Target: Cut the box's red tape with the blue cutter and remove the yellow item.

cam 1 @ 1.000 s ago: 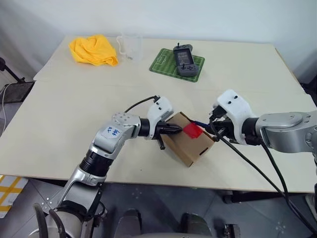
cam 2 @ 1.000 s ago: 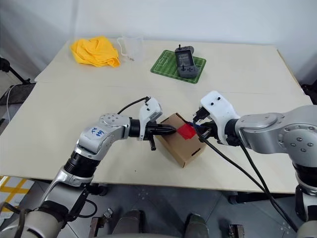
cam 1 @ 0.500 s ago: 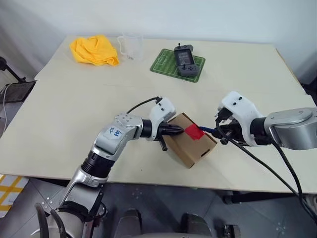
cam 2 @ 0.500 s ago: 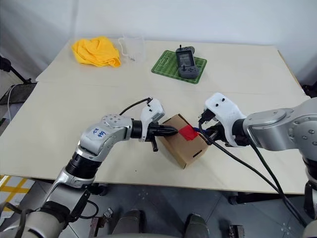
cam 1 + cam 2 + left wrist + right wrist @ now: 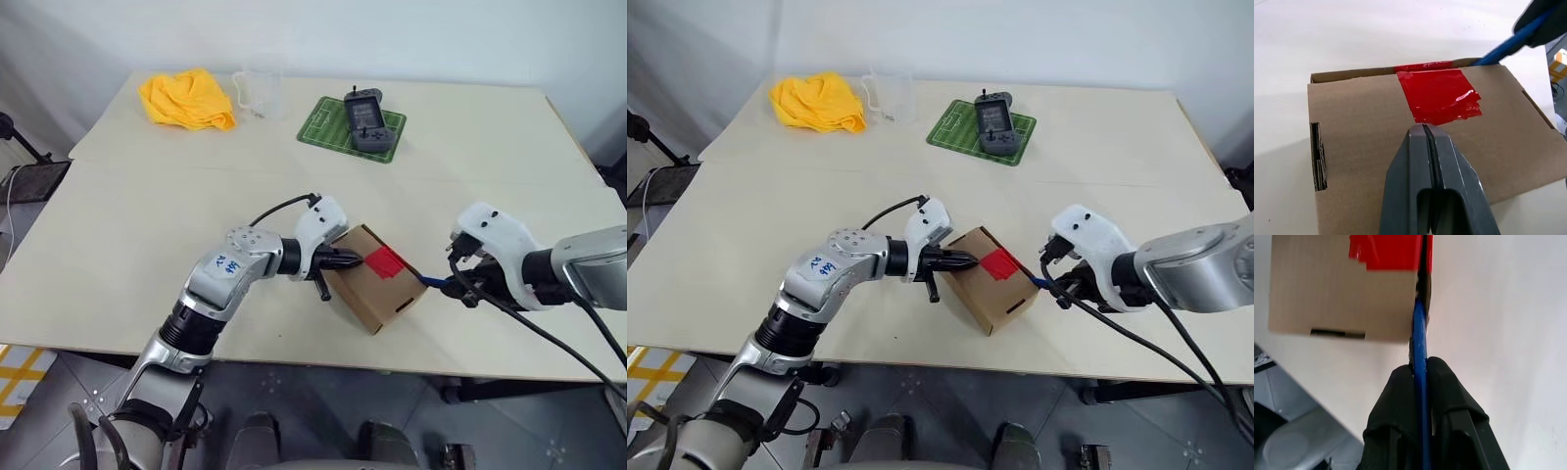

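One box (image 5: 376,290), tape slit under way.
Right gripper (image 5: 1420,369), clenched on blue cutter (image 5: 1420,338), has drawn back past red tape (image 5: 1439,94); left gripper (image 5: 1425,129), clamped empty, braces lid.

From the head you get two views looking forward and down over the whole table (image 5: 118,206), offset slightly sideways from each other; both take in the box (image 5: 377,291) near the front edge and the yellow cloth (image 5: 186,98) at the far left corner. Your left wrist camera sits close above the box, looking along the left gripper (image 5: 1425,129) onto the red tape (image 5: 1439,95). Your right wrist camera looks along the right gripper (image 5: 1421,369) and the blue cutter (image 5: 1420,340), at the same box and tape.
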Controlling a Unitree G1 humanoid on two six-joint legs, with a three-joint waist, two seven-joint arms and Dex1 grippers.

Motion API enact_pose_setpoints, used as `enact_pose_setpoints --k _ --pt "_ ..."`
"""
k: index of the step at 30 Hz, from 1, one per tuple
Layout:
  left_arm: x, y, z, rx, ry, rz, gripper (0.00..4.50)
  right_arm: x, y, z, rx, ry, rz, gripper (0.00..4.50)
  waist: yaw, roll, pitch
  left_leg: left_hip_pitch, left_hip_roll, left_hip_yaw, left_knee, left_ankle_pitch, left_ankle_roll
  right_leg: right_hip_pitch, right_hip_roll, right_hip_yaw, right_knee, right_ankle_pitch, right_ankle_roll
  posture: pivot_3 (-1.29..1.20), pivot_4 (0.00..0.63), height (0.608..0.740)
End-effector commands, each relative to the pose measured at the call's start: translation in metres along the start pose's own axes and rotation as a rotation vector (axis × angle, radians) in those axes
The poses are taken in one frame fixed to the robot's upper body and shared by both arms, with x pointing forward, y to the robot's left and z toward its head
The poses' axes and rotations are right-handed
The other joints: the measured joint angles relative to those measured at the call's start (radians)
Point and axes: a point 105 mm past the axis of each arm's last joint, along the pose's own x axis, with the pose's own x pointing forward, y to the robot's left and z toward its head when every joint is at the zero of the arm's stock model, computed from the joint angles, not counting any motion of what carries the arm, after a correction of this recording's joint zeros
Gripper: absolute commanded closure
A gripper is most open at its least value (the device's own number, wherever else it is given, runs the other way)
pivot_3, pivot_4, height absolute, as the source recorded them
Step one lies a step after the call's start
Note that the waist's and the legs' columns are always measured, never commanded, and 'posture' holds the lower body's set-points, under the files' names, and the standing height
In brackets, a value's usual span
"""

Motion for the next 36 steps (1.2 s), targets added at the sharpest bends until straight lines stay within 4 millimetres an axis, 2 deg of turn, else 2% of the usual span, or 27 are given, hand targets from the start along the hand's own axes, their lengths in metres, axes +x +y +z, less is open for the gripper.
enact_pose_setpoints --k 1,4,6,10,14,16,19,24,29,32,34,36 --pt "0.008 0.001 -0.037 -0.074 0.125 0.01 4.5 -0.008 0.01 -0.008 0.012 0.024 0.038 4.42 0.002 0.0 0.0 0.0 0.0 0.0 0.0 0.0 0.0 0.0 0.0 0.0 0.0 0.0 0.0 0.0 0.15 0.74" --pt "0.007 0.001 -0.037 -0.072 0.118 0.009 4.5 -0.015 0.012 -0.01 0.036 0.015 0.034 4.42 0.002 0.0 0.0 0.0 0.0 0.0 0.0 0.0 0.0 0.001 0.0 0.0 0.0 0.0 0.0 0.0 0.15 0.74" --pt "0.006 0.0 -0.034 -0.06 0.099 0.004 4.5 -0.021 0.014 -0.001 0.051 -0.046 0.038 4.42 0.001 0.0 0.0 0.001 0.0 0.0 0.0 0.0 0.0 0.001 0.0 0.0 -0.001 0.0 0.0 0.0 0.15 0.74" --pt "-0.001 0.002 -0.004 -0.027 -0.054 -0.016 4.5 -0.04 0.004 0.022 0.069 -0.213 0.007 4.42 -0.001 0.0 0.0 0.001 0.0 0.0 0.001 0.0 0.0 0.001 0.0 0.0 0.0 0.0 0.0 0.0 0.15 0.74" --pt "-0.022 0.009 0.026 0.011 -0.232 -0.043 4.5 -0.051 -0.009 0.026 0.054 -0.334 -0.018 4.42 0.0 -0.002 0.0 -0.001 0.0 0.0 0.0 0.0 0.0 -0.001 0.0 0.0 0.0 0.0 0.0 0.0 0.15 0.74" --pt "-0.037 0.009 0.039 0.049 -0.315 -0.08 4.5 -0.052 -0.02 0.021 0.072 -0.392 -0.046 4.42 0.0 -0.002 0.001 -0.002 0.0 0.0 0.0 0.0 0.0 -0.002 0.0 0.0 0.0 0.0 0.0 0.0 0.15 0.74" --pt "-0.065 0.015 0.046 0.105 -0.37 -0.088 4.5 -0.04 -0.041 0.007 0.129 -0.501 -0.079 4.42 0.0 -0.002 0.001 -0.002 0.0 0.0 0.001 0.0 0.0 -0.002 0.0 0.0 0.0 0.001 0.0 0.0 0.15 0.74" --pt "-0.099 0.028 0.032 0.136 -0.305 -0.029 4.5 -0.001 -0.079 -0.037 0.25 -0.582 -0.159 4.42 -0.003 -0.001 0.001 -0.002 0.0 0.001 0.0 0.0 0.0 -0.002 0.0 0.0 0.0 0.001 0.001 0.0 0.15 0.74" --pt "-0.114 0.026 0.012 0.112 -0.274 0.02 4.5 0.036 -0.122 -0.072 0.336 -0.617 -0.335 4.42 -0.012 -0.001 0.001 0.0 0.0 0.002 0.0 0.0 0.0 -0.001 0.0 0.001 0.001 0.001 0.001 0.0 0.15 0.74" --pt "-0.114 0.016 0.0 0.097 -0.252 0.016 4.5 0.052 -0.133 -0.083 0.373 -0.627 -0.35 4.42 -0.021 0.0 0.001 0.0 0.0 0.002 -0.001 0.0 0.0 -0.001 0.0 0.001 0.0 0.001 0.001 0.0 0.15 0.74" --pt "-0.112 0.012 -0.005 0.076 -0.251 0.023 4.5 0.06 -0.135 -0.089 0.428 -0.633 -0.317 3.69 -0.024 0.0 0.001 0.0 0.0 0.002 -0.001 0.0 0.0 -0.001 0.0 0.001 0.0 0.001 0.001 0.0 0.15 0.74" --pt "-0.108 0.007 -0.009 0.06 -0.244 0.022 4.5 0.057 -0.136 -0.088 0.442 -0.661 -0.283 3.11 -0.026 0.0 0.001 0.0 0.0 0.002 -0.001 0.0 0.0 -0.001 0.0 0.001 0.001 0.001 0.001 0.0 0.15 0.74"
